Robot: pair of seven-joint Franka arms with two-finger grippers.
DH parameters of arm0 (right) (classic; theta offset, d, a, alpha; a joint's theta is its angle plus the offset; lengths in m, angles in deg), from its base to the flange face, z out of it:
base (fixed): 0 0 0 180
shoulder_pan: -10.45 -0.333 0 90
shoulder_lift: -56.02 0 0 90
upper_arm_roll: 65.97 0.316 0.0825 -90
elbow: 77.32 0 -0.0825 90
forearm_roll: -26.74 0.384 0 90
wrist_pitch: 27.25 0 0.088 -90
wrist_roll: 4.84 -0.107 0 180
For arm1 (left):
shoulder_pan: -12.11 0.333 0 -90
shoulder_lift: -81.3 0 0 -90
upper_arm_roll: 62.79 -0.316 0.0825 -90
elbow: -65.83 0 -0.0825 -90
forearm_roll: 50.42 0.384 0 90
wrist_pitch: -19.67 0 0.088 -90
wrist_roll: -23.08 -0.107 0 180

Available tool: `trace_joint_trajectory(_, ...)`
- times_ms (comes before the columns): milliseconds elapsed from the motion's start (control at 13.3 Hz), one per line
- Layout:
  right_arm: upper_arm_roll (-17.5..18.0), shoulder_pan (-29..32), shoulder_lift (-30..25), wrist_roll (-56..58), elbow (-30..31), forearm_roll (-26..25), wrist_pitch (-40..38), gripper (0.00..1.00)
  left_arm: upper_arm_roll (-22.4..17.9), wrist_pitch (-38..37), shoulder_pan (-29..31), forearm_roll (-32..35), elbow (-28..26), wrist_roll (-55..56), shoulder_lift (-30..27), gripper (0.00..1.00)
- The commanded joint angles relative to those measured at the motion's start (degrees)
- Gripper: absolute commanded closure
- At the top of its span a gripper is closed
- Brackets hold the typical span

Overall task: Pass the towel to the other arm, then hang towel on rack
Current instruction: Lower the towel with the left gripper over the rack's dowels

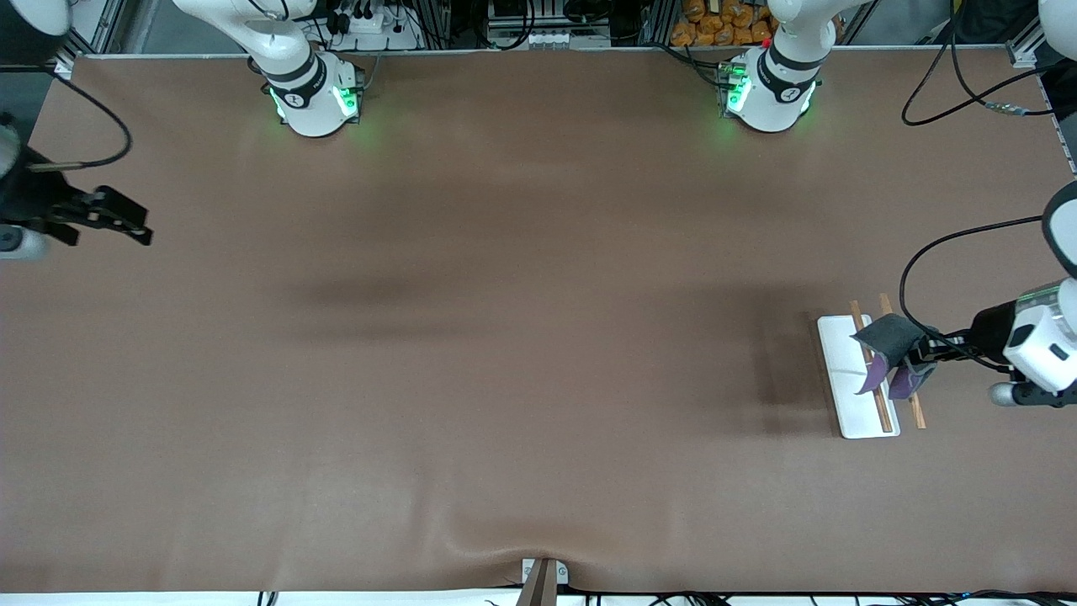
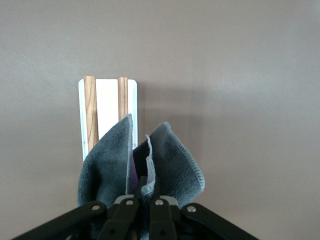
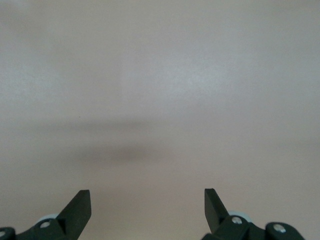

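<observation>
The towel, dark grey with purple flaps hanging down, is held over the rack at the left arm's end of the table. The rack has a white base plate and two brown rods. My left gripper is shut on the towel's edge, over the rack's outer rod. In the left wrist view the towel fans out from the shut jaws in front of the rack. My right gripper is open and empty, waiting over the table's right-arm end; its fingertips show only bare table.
The brown table mat spreads between the arms. A black cable loops above the rack by the left arm. A small clamp sits at the table's near edge.
</observation>
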Motion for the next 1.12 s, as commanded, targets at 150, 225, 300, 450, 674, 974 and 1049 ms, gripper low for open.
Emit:
trace_joint_trajectory(150, 0.8, -1.5, 2.9, -3.8, -6.3, -0.5, -6.3, 0.0, 0.3, 0.7, 2.0, -3.6, 1.2, -0.4, 2.7, 1.0)
trace_joint_trajectory(225, 0.7, -1.4, 3.1, -3.6, -6.5, -0.6, -5.7, 0.0, 0.3, 1.2, 2.4, -3.3, 1.4, -0.6, 3.1, 1.0)
trace_joint_trajectory(300, 0.7, -1.5, 3.2, -3.7, -6.5, -0.7, -5.5, 0.0, 0.3, 1.3, 2.4, -2.9, 1.6, -1.0, 3.1, 1.0)
trace_joint_trajectory(450, 0.7, -1.5, 3.2, -3.5, -6.5, -1.1, -5.6, 0.0, 0.2, 1.3, 2.4, -1.3, 2.7, -1.0, 3.0, 1.0)
trace_joint_trajectory(674, 0.7, -1.6, 3.3, -2.7, -7.0, -0.8, -5.6, 0.0, 0.3, 1.3, 3.1, 1.1, 2.7, -1.3, 2.9, 1.0)
trace_joint_trajectory(974, 0.7, -1.7, 3.4, -3.0, -7.5, -0.8, -5.6, 0.0, 0.3, 1.3, 3.5, 0.9, 3.2, -1.3, 2.9, 1.0)
trace_joint_trajectory(1049, 0.8, -1.6, 3.4, -3.3, -7.5, -0.7, -5.7, 0.0, 0.3, 1.3, 4.2, 0.8, 3.2, -1.4, 2.8, 1.0)
